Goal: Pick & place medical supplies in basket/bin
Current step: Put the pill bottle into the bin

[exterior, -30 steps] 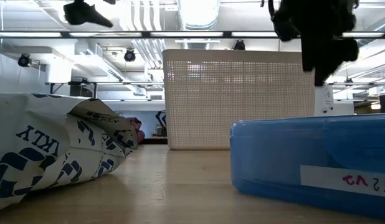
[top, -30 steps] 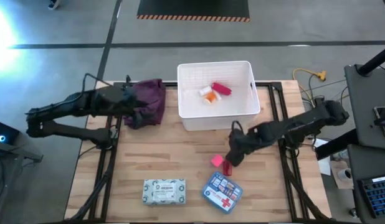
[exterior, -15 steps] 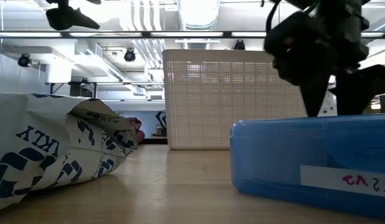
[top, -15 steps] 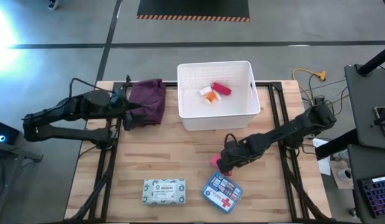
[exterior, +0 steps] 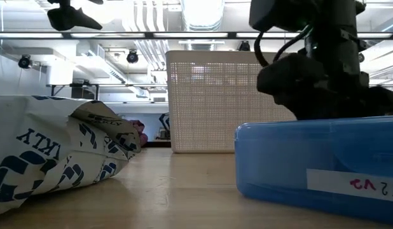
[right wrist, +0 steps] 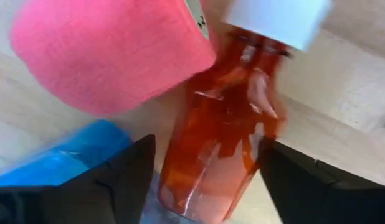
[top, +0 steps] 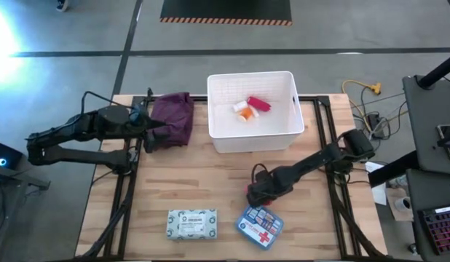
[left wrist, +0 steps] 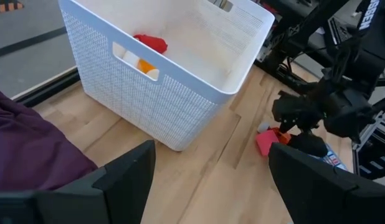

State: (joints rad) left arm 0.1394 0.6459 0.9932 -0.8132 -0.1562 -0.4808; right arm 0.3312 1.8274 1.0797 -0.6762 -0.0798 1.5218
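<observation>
A pink roll (right wrist: 111, 56) and a red see-through bottle (right wrist: 223, 137) with a white cap (right wrist: 273, 18) lie on the table in front of the white bin (top: 254, 140). My right gripper (top: 254, 195) is low over them and open, one finger on each side of the bottle. I see no touch. A red tube (top: 258, 104) and an orange-capped piece (top: 243, 113) lie in the bin. The patterned packet (top: 191, 223) and the blue first-aid box (top: 259, 225) lie near the near edge. My left gripper (top: 148, 132) hangs open beside the purple cloth (top: 174, 118).
The blue box (exterior: 324, 165) lies just nearer than my right gripper (exterior: 311, 83) and hides its fingertips in the low view. The bin wall (left wrist: 149, 99) stands beyond the bottle. Bare wood lies between the packet (exterior: 50, 159) and the bin.
My right gripper has come down and moved toward the table's near-left, from above the bottle to low around it and the pink roll. My left gripper has drawn back a little toward the table's left edge.
</observation>
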